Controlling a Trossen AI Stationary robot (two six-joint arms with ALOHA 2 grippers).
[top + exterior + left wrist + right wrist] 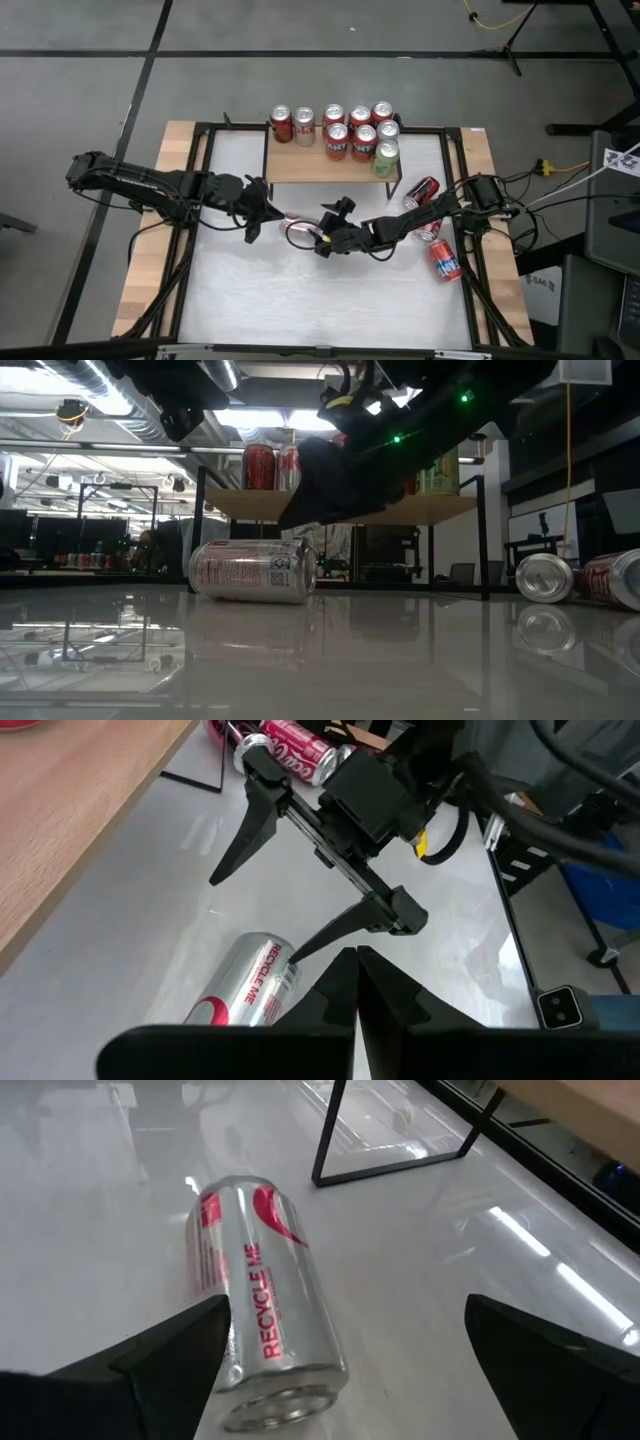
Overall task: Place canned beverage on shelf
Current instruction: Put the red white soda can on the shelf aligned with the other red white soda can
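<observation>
A silver and red beverage can lies on its side on the white table, in front of the shelf. The shelf's wooden top carries several upright cans. My right gripper is open and slants down over the lying can. One of its fingers is next to the can's side; the other stands clear over bare table. My left gripper is shut and hovers just left of the can, holding nothing. My right gripper's one finger ends close to the can's side near its bottom end. I cannot tell whether it touches. The can lies flat on the table.
Loose cans lie on their sides at the table's right, under the right arm; two show in the low view. The shelf's thin black legs stand just beyond the can. Bare table lies toward the near edge.
</observation>
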